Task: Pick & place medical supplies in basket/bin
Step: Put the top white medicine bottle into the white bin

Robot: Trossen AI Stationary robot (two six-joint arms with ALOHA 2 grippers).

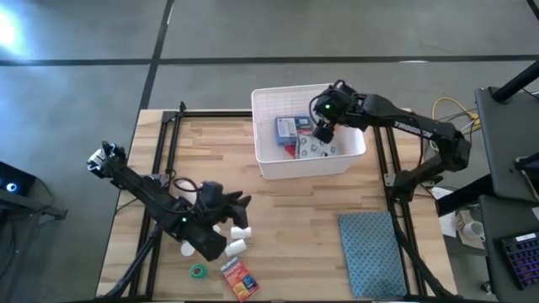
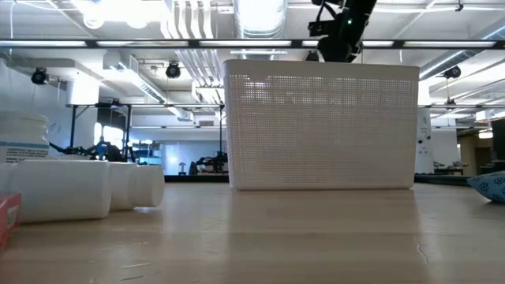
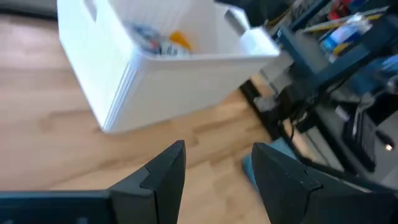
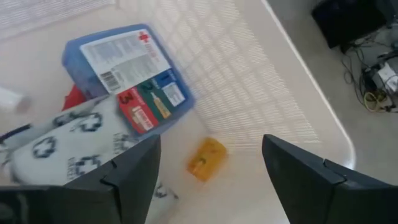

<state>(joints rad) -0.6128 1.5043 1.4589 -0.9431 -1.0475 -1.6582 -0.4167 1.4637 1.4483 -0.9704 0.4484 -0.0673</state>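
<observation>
The white slotted basket (image 1: 268, 160) stands at the table's far middle. Inside it lie a blue first-aid box (image 4: 124, 68), a white packet with cross marks (image 4: 68, 146), a small orange item (image 4: 205, 158) and something red (image 4: 73, 98). My right gripper (image 4: 211, 144) hangs open above the basket's inside (image 1: 322, 135), holding nothing. My left gripper (image 3: 214, 165) is open and empty over the near left of the table (image 1: 244, 202), pointing toward the basket (image 3: 155, 68). Beside it, two white pill bottles (image 1: 238, 238) lie on their sides. A green tape roll (image 1: 198, 271) and an orange-red box (image 1: 238, 279) lie near the front edge.
A teal-grey cloth mat (image 1: 375, 248) lies flat at the near right. In the low view the bottles (image 2: 67, 189) lie at the left and the basket wall (image 2: 319, 130) fills the middle. Bare wood lies between the bottles and the basket. Black frame rails run along both table sides.
</observation>
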